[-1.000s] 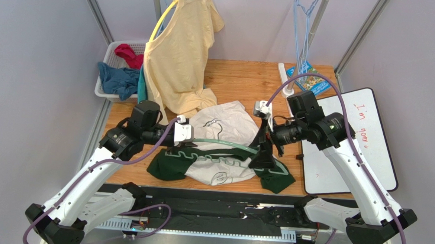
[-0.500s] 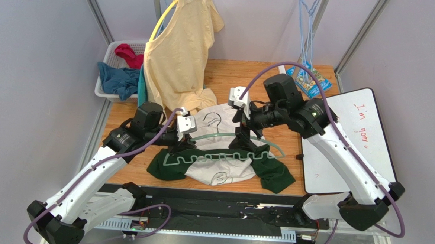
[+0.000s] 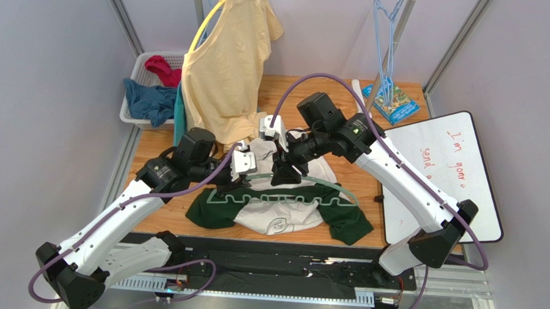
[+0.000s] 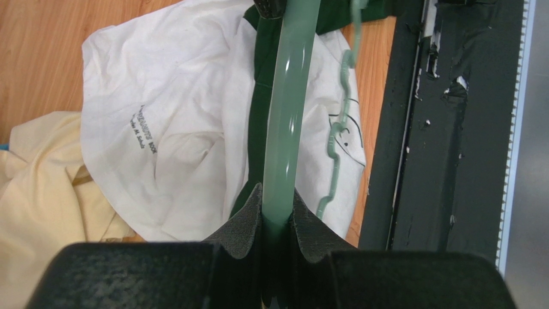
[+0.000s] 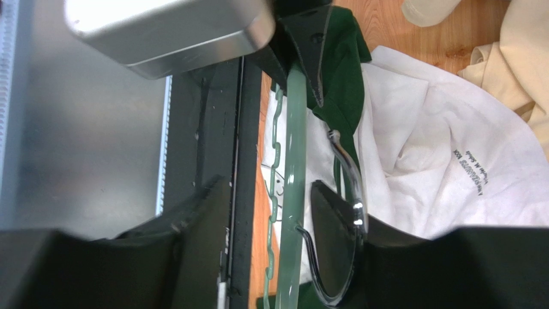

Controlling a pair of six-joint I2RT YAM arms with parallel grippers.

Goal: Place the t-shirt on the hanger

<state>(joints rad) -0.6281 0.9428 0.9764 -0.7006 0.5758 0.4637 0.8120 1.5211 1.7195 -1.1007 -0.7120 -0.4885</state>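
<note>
The t-shirt, white with dark green sleeves, lies spread near the table's front edge. Above it runs the pale green hanger, its wavy arm over the shirt's collar. My left gripper is shut on the hanger's left end; in the left wrist view both pads pinch the hanger's bar over the t-shirt's white cloth. My right gripper straddles the hanger's middle. In the right wrist view its jaws stand apart around the hanger's bar, gaps showing, with the t-shirt beyond.
A large pale yellow shirt hangs at the back left, its hem touching the table. A white basket of clothes sits at far left. Light blue hangers hang back right above a printed packet. A whiteboard lies right.
My right arm has swung left along the hanger from its right end to its middle, and its jaws have narrowed. The left gripper kept its hold and shifted slightly right.
</note>
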